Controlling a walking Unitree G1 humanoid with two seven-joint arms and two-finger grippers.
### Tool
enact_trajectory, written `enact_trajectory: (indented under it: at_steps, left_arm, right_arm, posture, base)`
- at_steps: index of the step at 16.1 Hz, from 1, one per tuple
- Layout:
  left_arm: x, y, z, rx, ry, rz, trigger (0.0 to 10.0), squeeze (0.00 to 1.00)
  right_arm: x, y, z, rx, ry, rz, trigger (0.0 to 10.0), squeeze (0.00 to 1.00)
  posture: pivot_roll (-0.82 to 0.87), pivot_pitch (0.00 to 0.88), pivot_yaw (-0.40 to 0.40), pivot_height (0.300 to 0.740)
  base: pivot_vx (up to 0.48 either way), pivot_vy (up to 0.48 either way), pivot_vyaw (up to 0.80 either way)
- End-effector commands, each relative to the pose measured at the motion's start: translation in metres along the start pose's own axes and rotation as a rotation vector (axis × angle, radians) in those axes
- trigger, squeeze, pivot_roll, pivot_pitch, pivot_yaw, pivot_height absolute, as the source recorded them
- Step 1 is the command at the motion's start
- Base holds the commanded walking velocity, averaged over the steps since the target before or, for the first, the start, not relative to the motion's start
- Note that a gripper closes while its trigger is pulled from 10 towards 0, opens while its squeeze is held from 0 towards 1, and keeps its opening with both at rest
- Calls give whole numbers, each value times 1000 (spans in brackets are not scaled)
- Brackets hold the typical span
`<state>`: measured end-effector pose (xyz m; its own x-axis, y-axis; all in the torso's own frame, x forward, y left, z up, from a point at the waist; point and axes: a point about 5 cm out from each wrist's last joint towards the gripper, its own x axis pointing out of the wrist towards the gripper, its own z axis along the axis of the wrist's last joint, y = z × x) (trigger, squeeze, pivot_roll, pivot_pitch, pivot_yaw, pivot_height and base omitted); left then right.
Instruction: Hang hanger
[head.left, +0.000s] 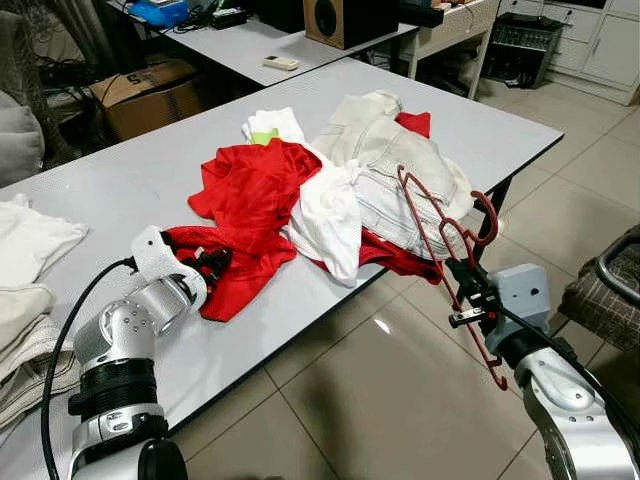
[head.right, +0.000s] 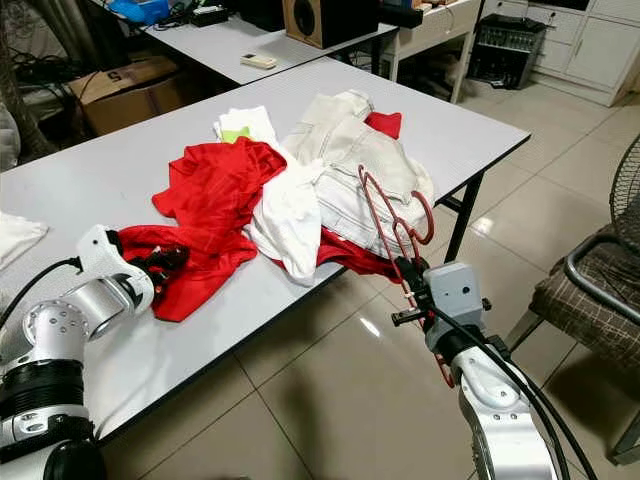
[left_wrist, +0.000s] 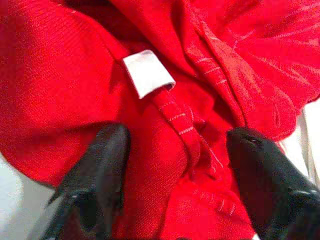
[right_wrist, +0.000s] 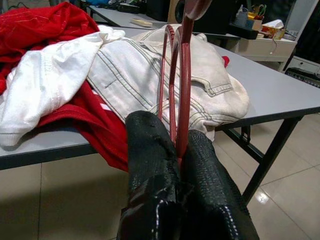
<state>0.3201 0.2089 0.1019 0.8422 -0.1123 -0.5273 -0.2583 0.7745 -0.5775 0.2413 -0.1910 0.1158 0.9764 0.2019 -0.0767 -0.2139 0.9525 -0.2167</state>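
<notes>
right gripper clamps dark red wire hanger; left gripper, spread wide, straddles red knit shirt; next, pinch collar.

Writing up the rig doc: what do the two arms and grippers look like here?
Both arms are silver metal with black joint rings and black cables along them. The left gripper sits on a white housing, the right gripper on a boxy grey one. Each has two black fingers, rounded and matte, with textured pads showing in the right wrist view.
</notes>
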Motion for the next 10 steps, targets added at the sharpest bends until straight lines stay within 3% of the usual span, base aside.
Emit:
enact_trajectory:
  at_steps: [1,7,10]
  left_arm:
    - [0,4,0,15,16,6,0,0]
    - [-3,10,9,132,-42,-5,0,0]
    - [-2,9,12,145,-62,-19,0,0]
  right_arm:
    - [0,-1,4,-8,-11,-8,10000,0]
    - [0,0,3,-5,-8,-3,10000,0]
    - [0,-1,5,8,-22,-1,10000,0]
  posture:
    - [-195,0,137,719]
    - [-188,0,133,719]
    - [-188,0,132,719]
  base:
    - [0,0,0]
    - [0,0,0]
    - [0,0,0]
